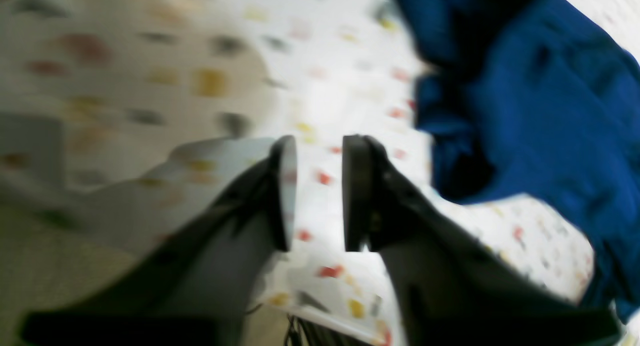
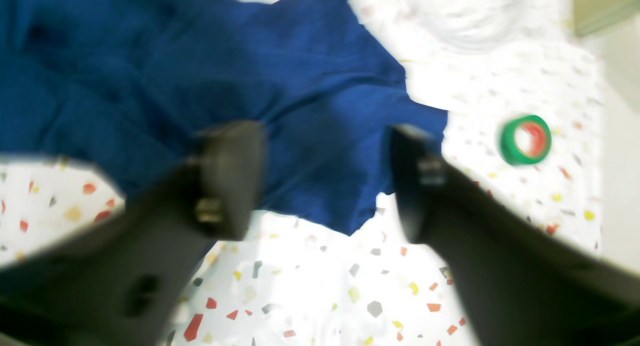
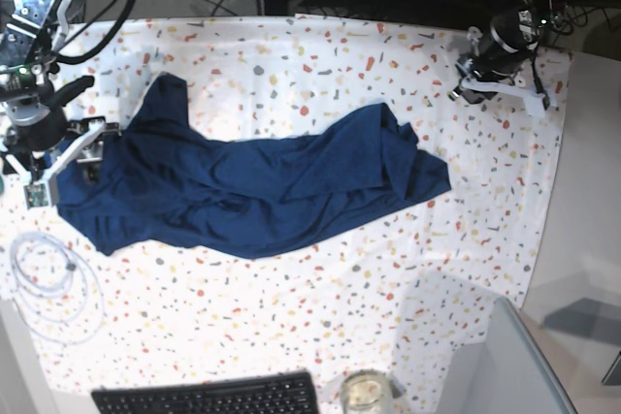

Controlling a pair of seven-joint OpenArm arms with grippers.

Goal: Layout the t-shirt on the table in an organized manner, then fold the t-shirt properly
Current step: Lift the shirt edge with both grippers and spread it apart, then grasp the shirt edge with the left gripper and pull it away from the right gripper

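Soft, matt cloth, creased into folds, is seen in the t-shirt (image 3: 262, 191). The bench (image 3: 320, 307) is covered in a smooth, speckled sheet.

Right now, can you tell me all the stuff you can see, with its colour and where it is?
t-shirt: one, dark navy blue, lying crumpled across the middle of the table
table: one, white cover with red, orange, grey and yellow flecks, under everything
tape roll: one, green with a red inside, on the table beside the t-shirt
white cable: one, coiled, near the table's edge
keyboard: one, black, front edge
glass jar: one, clear, beside the keyboard
left end effector: black, jaws slightly apart, empty, above bare table
right end effector: black, jaws wide apart, over the t-shirt's edge
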